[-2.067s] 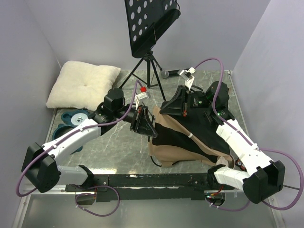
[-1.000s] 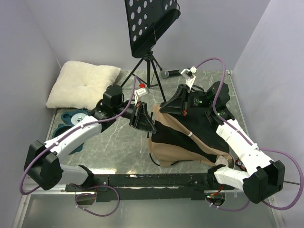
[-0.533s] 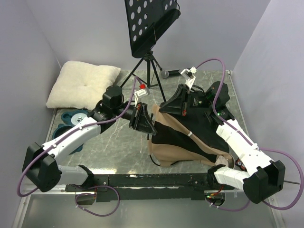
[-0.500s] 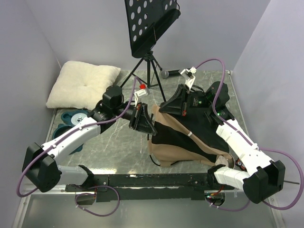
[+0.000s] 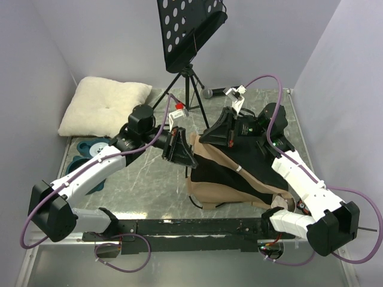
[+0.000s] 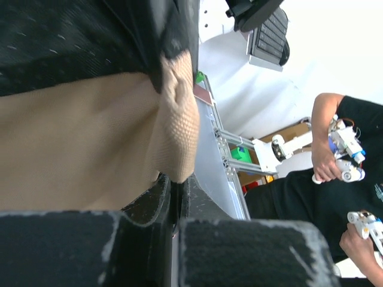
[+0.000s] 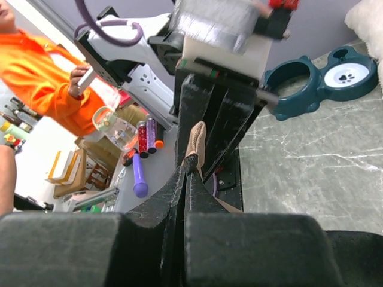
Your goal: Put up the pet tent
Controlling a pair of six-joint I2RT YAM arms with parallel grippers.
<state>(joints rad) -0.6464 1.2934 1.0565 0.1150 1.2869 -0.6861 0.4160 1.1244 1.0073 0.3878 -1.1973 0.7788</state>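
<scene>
So the tent [image 5: 230, 179] is held up at one edge
It's pinched tight by the left gripper [image 5: 179, 149] and right gripper [image 5: 218, 133], likely for spreading.

Pale lavender walls [image 5: 108, 36] on three sides, grey marble-patterned counter [image 5: 143, 182], black perforated music stand [image 5: 190, 27] at far edge, cream pillow [image 5: 105, 106] in far left corner, teal double pet bowl [image 5: 90, 147] along left edge.

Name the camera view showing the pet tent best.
Top external: most of the pet tent shows, tan fabric and black lining. Left wrist shows only a close-up of tan fabric and black mesh; right wrist only a thin tan edge.
</scene>
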